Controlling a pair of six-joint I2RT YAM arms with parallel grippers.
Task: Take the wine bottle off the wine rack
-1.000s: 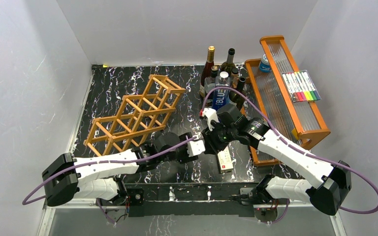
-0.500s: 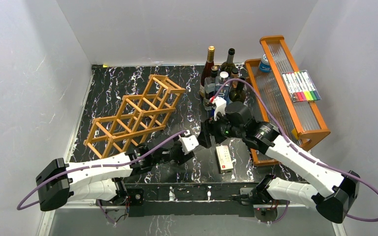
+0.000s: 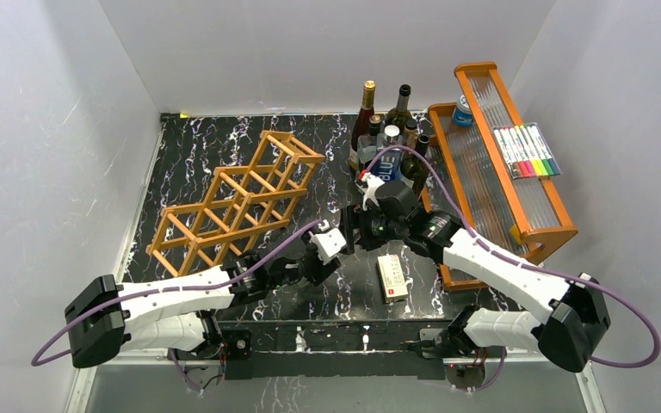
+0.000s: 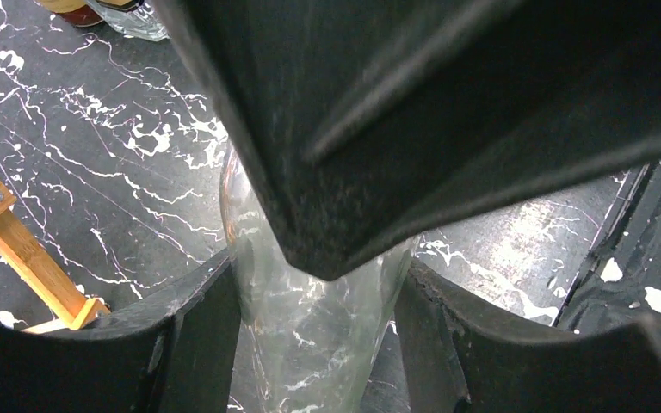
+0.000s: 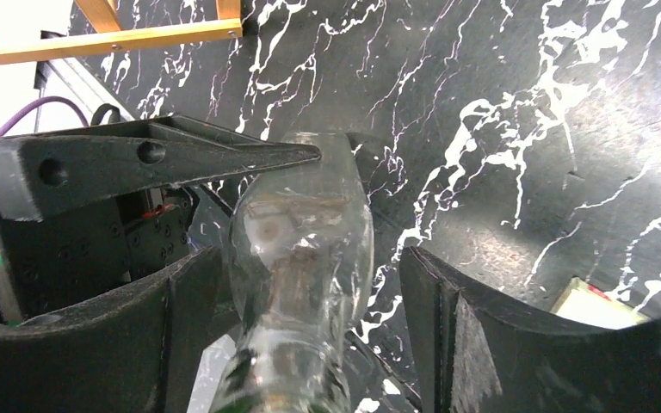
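Observation:
A clear glass wine bottle (image 4: 301, 318) hangs just above the black marble table, off the wine rack (image 3: 237, 200). My left gripper (image 4: 317, 353) is shut on its body, both fingers pressed against the glass. My right gripper (image 5: 310, 331) stands open around the bottle (image 5: 301, 232) near its shoulder, with a gap on the right side. In the top view both grippers meet right of the rack's near end, the left gripper (image 3: 334, 245) below the right gripper (image 3: 355, 229). The orange-brown lattice rack lies tilted at centre left, its cells empty.
Several upright bottles (image 3: 387, 142) cluster at the back. An orange tiered tray (image 3: 482, 185) with markers (image 3: 527, 151) and a blue can (image 3: 462, 110) stands at the right. A small white box (image 3: 392, 277) lies on the table under the right arm.
My right gripper has gone from shut to open around the bottle and shifted slightly back and left. The left arm has drawn back a little, still gripping the bottle.

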